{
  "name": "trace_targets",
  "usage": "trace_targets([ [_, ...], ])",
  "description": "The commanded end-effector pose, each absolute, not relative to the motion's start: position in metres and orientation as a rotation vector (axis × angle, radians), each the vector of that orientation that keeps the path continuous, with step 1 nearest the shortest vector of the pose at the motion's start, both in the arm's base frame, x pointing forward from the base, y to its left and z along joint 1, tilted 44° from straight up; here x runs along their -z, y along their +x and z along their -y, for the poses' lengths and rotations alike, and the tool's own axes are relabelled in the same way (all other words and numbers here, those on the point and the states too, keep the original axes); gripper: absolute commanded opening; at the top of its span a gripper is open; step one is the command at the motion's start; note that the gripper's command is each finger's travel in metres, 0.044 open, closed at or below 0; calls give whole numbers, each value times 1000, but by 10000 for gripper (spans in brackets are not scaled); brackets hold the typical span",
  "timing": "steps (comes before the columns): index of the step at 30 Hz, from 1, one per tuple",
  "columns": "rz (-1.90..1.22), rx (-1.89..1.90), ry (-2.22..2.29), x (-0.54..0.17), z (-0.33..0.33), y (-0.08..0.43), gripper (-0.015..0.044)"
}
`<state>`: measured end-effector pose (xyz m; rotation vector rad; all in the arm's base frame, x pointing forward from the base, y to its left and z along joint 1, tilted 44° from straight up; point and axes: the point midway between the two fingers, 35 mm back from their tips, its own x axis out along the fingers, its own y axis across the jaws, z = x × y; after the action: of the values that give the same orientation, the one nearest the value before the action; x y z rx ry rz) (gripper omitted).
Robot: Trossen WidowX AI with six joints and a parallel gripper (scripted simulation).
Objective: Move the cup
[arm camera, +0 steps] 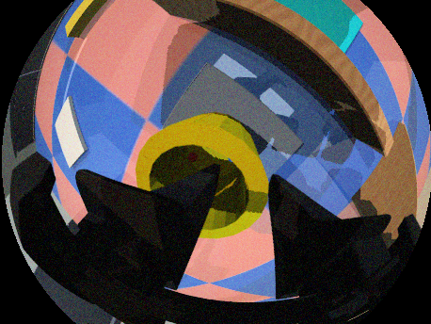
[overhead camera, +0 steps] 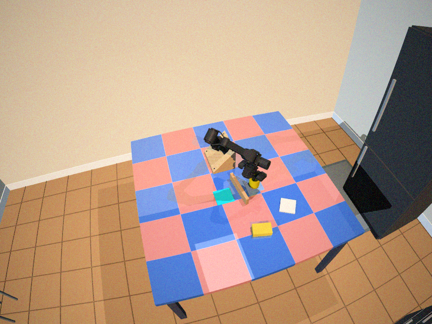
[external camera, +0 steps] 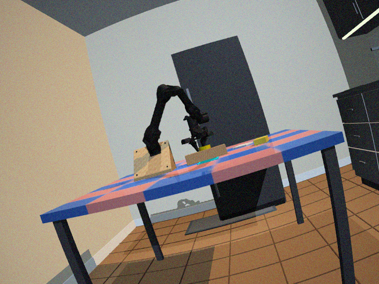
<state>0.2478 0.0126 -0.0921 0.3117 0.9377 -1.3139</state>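
Note:
A yellow cup (overhead camera: 254, 183) (external camera: 204, 148) (arm camera: 202, 132) stands upright on a grey pad (overhead camera: 252, 191) (arm camera: 202, 94). A dark red marble (arm camera: 193, 156) shows inside it; other marbles are hard to make out. My gripper (overhead camera: 254, 177) (external camera: 200, 147) (arm camera: 245, 175) points down at the cup, its fingers partly open. In the wrist view one fingertip overlaps the cup's mouth and the other is just beyond the rim. Whether either touches the cup cannot be told. The other pad, cyan (overhead camera: 223, 196) (external camera: 208, 160) (arm camera: 320, 16), lies on the other side of a wooden barrier.
The low wooden barrier (overhead camera: 240, 189) (external camera: 205, 154) (arm camera: 322, 44) stands on edge between the pads. A yellow block (overhead camera: 261, 229) (external camera: 260, 140) and a flat white tile (overhead camera: 288, 205) (external camera: 243, 145) (arm camera: 70, 134) lie farther out. The arm's wooden base (overhead camera: 219, 158) (external camera: 152, 161) is behind the barrier.

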Motion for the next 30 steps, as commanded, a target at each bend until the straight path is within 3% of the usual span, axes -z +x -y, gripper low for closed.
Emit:
trace_targets([
  [1,-942,1317,295,97,-6,243,166],
  [9,-942,1318,295,99,-4,243,166],
  [30,-939,1317,306,99,-5,245,27],
])
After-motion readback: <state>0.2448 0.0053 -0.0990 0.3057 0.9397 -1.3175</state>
